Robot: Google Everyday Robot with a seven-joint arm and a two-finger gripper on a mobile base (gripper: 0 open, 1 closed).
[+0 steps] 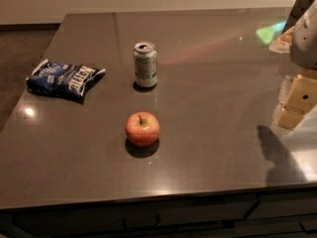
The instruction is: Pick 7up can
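The smooth cylindrical 7up can [145, 64] stood upright on the glossy table [213, 78], its long axis vertical. The gripper [293, 105] was at the right edge, fully open.

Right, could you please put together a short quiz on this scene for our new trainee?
1. True or false: the 7up can stands upright on the table, beyond the apple.
2. What lies nearest the table's left edge? A apple, B chip bag, C 7up can.
3. Fill in: the gripper hangs at the ____ edge of the view, apart from the can.
Key: 1 true; 2 B; 3 right.
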